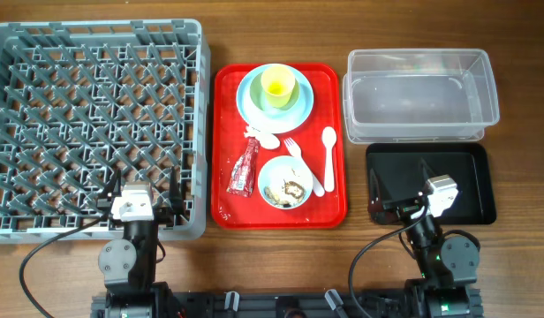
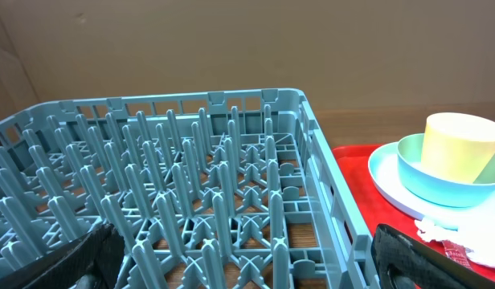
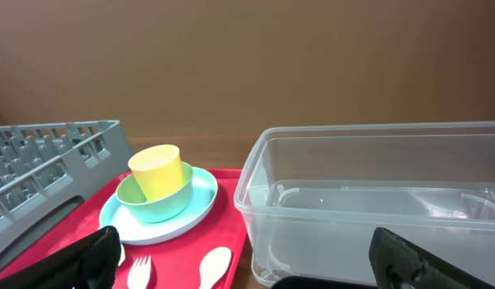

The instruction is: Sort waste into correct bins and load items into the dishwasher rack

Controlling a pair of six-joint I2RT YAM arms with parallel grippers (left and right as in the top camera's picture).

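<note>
A flat red tray (image 1: pixel 224 132) on the surface, between the grey rack (image 1: pixel 95 124) and the clear tub (image 1: pixel 420 93), holds the plate (image 1: pixel 248 99), yellow cup (image 1: pixel 277 86), white bowl (image 1: pixel 285 183) and red wrapper (image 1: pixel 245 168). The left end effector (image 1: pixel 145 187) hangs spread over the rack's near wall. The right end effector (image 1: pixel 403 181) hangs spread over the black tray (image 1: pixel 471 163).

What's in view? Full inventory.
dishwasher rack: 1, grey, left
serving tray: 1, red, centre
plate: 1, light blue, tray's far end
blue-green bowl: 1, pale blue-green, on plate
cup: 1, yellow, in that bowl
white bowl: 1, white, tray's near end
food scraps: some, whitish-brown, in white bowl
wrapper: 1, red, tray's left side
crumpled paper: 1, white, by wrapper's far end
fork: 1, white, beside white bowl
spoon: 1, white, tray's right side
clear tub: 1, clear, far right
black tray: 1, black, near right
left gripper: 1, black, open, over rack's near edge
right gripper: 1, black, open, over black tray
</note>
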